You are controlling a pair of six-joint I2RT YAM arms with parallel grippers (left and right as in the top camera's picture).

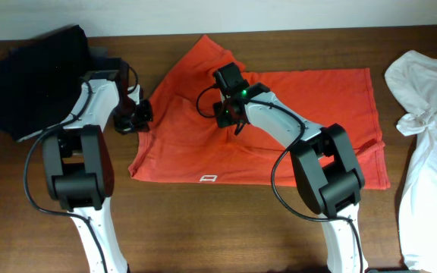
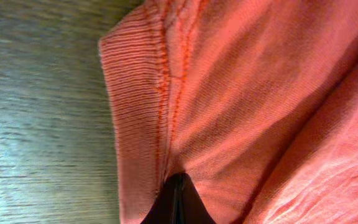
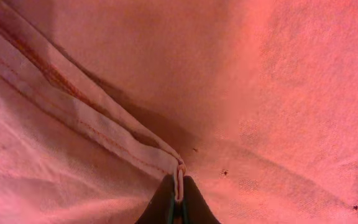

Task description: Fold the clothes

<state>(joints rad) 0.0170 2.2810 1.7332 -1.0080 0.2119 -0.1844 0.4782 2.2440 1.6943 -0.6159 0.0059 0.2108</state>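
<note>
The T-shirt [image 1: 309, 129] lay spread across the middle of the table [image 1: 203, 235], red-orange, partly doubled over itself, with its long straight edge toward the far side and a small white logo [image 1: 209, 179] near its front edge. A pointed flap of it stuck up toward the back of the table, between the two arms. The left gripper [image 1: 137, 115] sat at the T-shirt's left edge, where cloth met bare wood. Its wrist view showed the fingers pressed together on the fabric just inside a ribbed band [image 2: 135, 124], with creases running toward the tips. The right gripper [image 1: 230, 115] was down on the upper middle of the T-shirt, just below the flap. Its wrist view showed the fingers clamped on a stitched hem [image 3: 104, 134], a thin strip of which stood between the tips. A black garment [image 1: 36, 76] lay bunched at the far left corner, just beside the left arm and apart from the T-shirt. A white shirt [image 1: 431, 152] lay crumpled along the right side, well clear of both grippers.
</note>
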